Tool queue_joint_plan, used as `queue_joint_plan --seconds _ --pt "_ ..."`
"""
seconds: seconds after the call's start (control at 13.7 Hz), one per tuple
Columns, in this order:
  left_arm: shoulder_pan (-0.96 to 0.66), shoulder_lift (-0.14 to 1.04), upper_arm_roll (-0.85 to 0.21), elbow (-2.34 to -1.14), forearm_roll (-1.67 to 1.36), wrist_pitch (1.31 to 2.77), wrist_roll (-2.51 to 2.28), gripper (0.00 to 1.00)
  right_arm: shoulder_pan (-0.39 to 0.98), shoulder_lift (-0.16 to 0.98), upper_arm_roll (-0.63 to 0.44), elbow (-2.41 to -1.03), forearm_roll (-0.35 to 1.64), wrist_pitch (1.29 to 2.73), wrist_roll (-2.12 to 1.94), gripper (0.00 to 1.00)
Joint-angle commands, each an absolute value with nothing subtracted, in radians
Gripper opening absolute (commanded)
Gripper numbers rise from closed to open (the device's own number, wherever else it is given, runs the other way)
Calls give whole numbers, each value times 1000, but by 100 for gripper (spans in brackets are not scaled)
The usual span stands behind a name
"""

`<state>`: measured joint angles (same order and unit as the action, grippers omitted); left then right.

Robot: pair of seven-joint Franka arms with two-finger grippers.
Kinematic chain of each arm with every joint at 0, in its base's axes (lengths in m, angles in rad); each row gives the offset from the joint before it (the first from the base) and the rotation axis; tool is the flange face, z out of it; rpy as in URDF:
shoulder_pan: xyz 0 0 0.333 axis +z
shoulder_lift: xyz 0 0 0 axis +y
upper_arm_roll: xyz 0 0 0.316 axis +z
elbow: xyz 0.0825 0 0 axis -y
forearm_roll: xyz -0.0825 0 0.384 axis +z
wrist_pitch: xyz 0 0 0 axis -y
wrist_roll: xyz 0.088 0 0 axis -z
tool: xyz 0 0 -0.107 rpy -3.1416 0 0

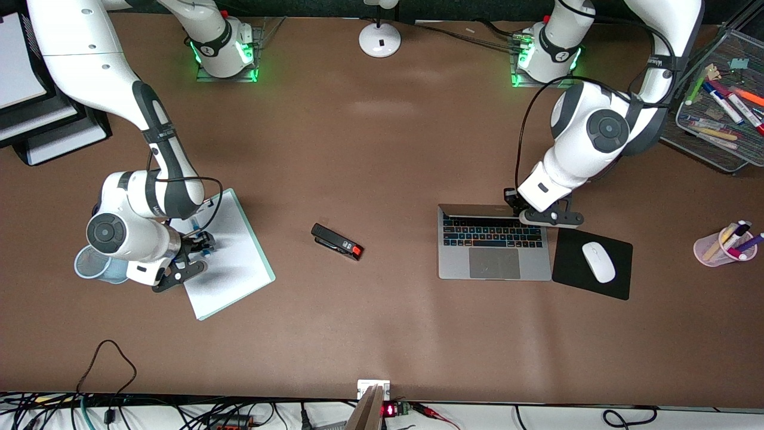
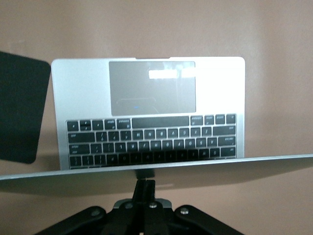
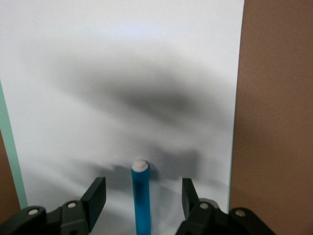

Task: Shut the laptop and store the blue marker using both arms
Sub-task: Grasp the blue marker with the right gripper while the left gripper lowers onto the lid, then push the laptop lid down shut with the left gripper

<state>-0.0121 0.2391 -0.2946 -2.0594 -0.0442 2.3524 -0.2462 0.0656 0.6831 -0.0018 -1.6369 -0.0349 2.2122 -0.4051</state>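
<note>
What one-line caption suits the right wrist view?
Right pincer, fingers apart, straddles the blue marker lying on a white paper pad.

The left hand (image 2: 145, 188) has its fingers pressed together at the edge of the laptop (image 2: 146, 93) lid, seemingly touching it. The keyboard and trackpad lie open on the brown table (image 2: 156, 24). A black mouse pad (image 2: 19, 107) lies beside the laptop.

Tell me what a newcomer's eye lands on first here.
The open laptop beside the mouse pad, with the shut left gripper at the top edge of its lid. Toward the right arm's end, the right gripper straddles the blue marker lying on white paper, fingers not touching it.
</note>
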Motion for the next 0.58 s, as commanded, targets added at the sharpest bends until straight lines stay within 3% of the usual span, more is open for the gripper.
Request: queue_joint_plan --seconds 0.0,0.51 --pt "-5 314 -298 -1971 -49 2359 -222 0 66 686 -5 -1641 -40 2218 -416 65" --pt "-5 399 -290 -1921 -49 2404 -199 0 63 709 -3 -1637 -35 2246 -414 65"
